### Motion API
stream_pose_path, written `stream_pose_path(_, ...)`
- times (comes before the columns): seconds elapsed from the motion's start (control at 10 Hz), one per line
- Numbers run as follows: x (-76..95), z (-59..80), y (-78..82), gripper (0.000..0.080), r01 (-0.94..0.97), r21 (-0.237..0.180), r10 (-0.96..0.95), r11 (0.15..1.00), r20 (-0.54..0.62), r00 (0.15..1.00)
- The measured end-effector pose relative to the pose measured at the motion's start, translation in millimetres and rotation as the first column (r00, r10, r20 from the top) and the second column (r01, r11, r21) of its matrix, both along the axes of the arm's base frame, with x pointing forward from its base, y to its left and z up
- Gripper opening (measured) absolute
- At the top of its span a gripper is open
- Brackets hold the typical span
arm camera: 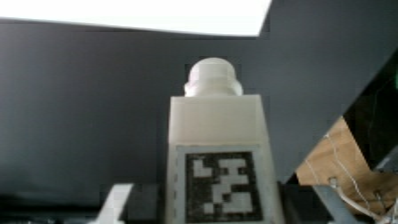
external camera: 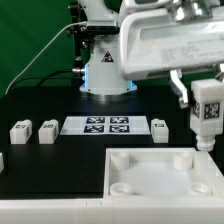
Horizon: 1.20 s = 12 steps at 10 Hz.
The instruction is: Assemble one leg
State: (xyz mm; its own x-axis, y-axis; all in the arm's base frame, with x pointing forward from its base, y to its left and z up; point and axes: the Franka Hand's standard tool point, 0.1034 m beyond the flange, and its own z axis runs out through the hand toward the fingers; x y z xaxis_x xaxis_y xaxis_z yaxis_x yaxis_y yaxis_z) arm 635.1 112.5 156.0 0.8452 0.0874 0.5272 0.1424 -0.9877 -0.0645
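**In the gripper's hold: one leg, upright over the table beside the tray**

Between the gripper's [arm camera: 192, 210] fingers [arm camera: 121, 205] sits the leg [arm camera: 214, 130], clamped at its upper part with the jaws pressed against its two sides. In the wrist view its black-and-white tag faces the camera and a rounded peg stands out from the end farthest from the fingers.

In the exterior view the same leg [external camera: 207, 113] hangs upright under the hand, tag outward, clear of the black table [external camera: 50, 170]. Directly beneath the gripper lies the black table, and the leg's lower end is over it, off the tray. The leg does not touch the tray.

Just beyond the tray's far edge, the closest thing to the gripper is a loose leg [external camera: 160, 127] lying on the table. Farther from the gripper, past that loose leg, the marker board [external camera: 97, 125] lies flat with its four tags. Farther off again, beyond the board's other end, two more small legs [external camera: 47, 131] and [external camera: 20, 130] lie side by side, near each other but apart. Farthest back stands the arm's base [external camera: 105, 75], behind the marker board.
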Motion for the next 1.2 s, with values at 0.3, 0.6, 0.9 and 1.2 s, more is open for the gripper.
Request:
stream_pose_path(0.3,-0.2,-0.6,0.0,0.0291,0.0,0.0,0.0,1.0,-0.001,1.0)
stream_pose_path(0.6,5.3,-20.7,2.7,0.0291,-0.012,-0.012,0.011,1.0,-0.04,0.999)
stream_pose_path(0.9,-1.6,-47.6,3.3,0.0291,-0.017,-0.018,0.016,1.0,-0.04,0.999)
stream_pose_path(1.2,-9.0,-66.0,8.4,0.0291,-0.024,-0.018,0.023,1.0,-0.037,0.999)
